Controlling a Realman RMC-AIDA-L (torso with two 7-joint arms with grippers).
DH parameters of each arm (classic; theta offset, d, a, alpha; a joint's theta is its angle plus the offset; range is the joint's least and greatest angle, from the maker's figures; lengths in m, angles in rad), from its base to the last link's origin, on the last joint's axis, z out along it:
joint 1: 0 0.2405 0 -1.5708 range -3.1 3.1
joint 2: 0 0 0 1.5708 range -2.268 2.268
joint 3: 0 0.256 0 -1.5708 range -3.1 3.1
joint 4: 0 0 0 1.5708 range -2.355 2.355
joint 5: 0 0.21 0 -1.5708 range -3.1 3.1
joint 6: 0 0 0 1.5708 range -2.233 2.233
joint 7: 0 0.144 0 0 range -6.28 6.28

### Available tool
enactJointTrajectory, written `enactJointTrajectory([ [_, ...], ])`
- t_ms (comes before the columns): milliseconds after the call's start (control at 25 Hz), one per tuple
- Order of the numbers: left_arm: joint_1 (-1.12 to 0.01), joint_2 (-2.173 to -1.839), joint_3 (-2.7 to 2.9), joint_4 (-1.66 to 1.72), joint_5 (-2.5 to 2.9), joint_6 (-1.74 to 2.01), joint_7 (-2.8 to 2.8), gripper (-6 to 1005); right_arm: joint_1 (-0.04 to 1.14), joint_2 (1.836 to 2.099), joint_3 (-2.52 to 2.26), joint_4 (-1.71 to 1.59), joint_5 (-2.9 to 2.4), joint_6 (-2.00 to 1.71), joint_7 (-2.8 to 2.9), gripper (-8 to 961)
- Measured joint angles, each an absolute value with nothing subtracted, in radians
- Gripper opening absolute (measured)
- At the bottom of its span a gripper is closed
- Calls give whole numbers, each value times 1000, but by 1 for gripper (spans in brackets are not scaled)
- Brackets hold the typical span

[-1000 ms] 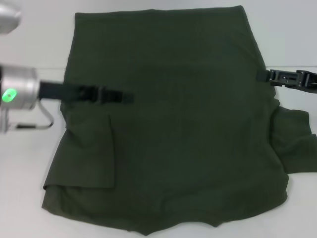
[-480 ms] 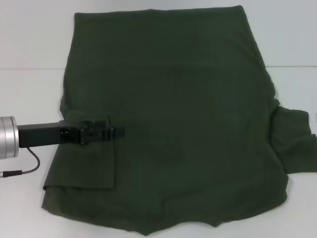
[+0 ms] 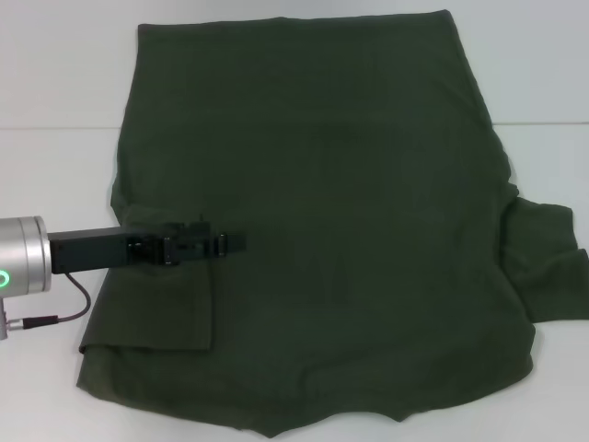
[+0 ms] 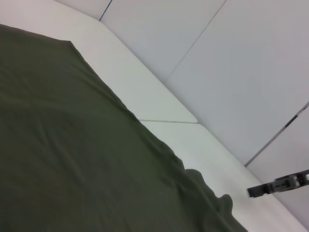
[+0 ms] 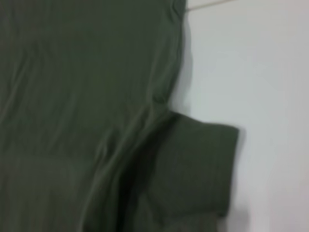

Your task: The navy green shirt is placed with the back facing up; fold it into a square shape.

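Shirt lies spread on your white table, its near edge wholly in view, left sleeve folded in beneath your left gripper, whose fingers you cannot tell apart against dark cloth, right sleeve sticking out.

White table, pale panelled wall

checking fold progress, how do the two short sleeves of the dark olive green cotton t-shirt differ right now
The left sleeve is folded inward, lying flat on top of the dark olive green cotton t-shirt; the right sleeve sticks out sideways onto the white table, unfolded. The left gripper is over the shirt just above the left sleeve; the right gripper is near the right sleeve. Both are the same plain green fabric.
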State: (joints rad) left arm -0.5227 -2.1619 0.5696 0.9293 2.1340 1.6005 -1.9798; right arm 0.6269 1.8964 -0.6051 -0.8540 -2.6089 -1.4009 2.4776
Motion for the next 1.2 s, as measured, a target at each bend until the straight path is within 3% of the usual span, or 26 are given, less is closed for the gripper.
enactJointTrajectory([
  [160, -523, -2162, 568, 918, 2117, 1600, -1981, 884, 657, 1912, -602, -770, -2602, -1331, 2480, 831],
  [1200, -518, -2158, 563, 917, 2085, 1591, -1988, 884, 697, 1928, -675, -695, -2612, -1228, 2483, 821],
])
